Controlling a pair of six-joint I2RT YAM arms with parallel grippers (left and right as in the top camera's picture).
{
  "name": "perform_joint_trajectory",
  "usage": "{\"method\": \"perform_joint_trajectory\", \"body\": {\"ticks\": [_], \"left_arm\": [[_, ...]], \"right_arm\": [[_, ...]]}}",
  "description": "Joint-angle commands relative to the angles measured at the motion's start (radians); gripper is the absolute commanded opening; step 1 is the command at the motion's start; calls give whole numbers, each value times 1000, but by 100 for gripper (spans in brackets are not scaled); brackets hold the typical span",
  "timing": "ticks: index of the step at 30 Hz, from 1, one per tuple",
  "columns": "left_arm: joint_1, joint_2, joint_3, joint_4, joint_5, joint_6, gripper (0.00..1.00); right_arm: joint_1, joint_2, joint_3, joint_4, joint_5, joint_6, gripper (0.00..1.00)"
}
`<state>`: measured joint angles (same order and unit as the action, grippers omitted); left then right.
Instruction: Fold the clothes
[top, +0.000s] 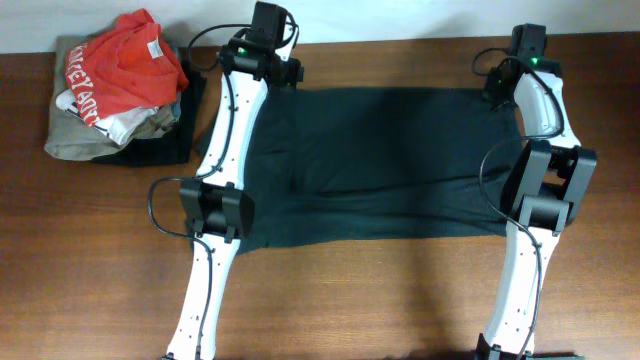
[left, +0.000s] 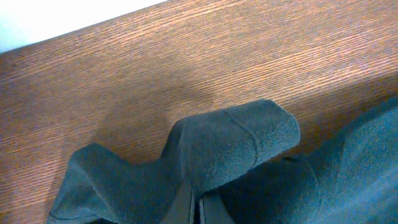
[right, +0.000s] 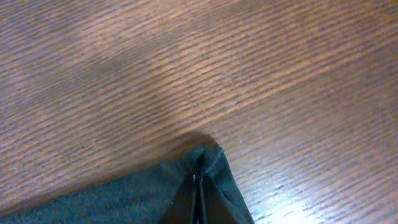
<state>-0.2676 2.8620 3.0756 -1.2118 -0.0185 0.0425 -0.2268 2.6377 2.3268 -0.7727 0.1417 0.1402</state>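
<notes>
Left gripper (left: 196, 205) pinches a bunched fold, right gripper (right: 198, 186) a corner, of the dark T-shirt (top: 380, 160) stretched flat between them on the table (top: 400, 300). Soft, light, floppy cloth likely handles best by its corners.

T-shirt (top: 380, 165): flat on table (top: 100, 290), centre.
Garment pile (top: 115, 90): far-left table corner, left of T-shirt.
Left gripper (left: 198, 206): on T-shirt's far-left corner.
Right gripper (right: 196, 190): on far-right corner.
</notes>
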Motion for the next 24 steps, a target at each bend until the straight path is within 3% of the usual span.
{"method": "perform_joint_trajectory", "body": {"ticks": [1, 10, 15, 24], "left_arm": [[2, -9, 65, -5, -4, -36, 1], [2, -63, 65, -177, -5, -37, 1], [2, -82, 65, -295, -5, -111, 1], [2, -145, 64, -476, -2, -129, 1]], "right_arm": [[-5, -6, 11, -33, 29, 60, 4], [-5, -157, 11, -192, 28, 207, 4], [-5, -293, 11, -327, 27, 259, 4], [-4, -376, 11, -611, 24, 262, 4]]}}
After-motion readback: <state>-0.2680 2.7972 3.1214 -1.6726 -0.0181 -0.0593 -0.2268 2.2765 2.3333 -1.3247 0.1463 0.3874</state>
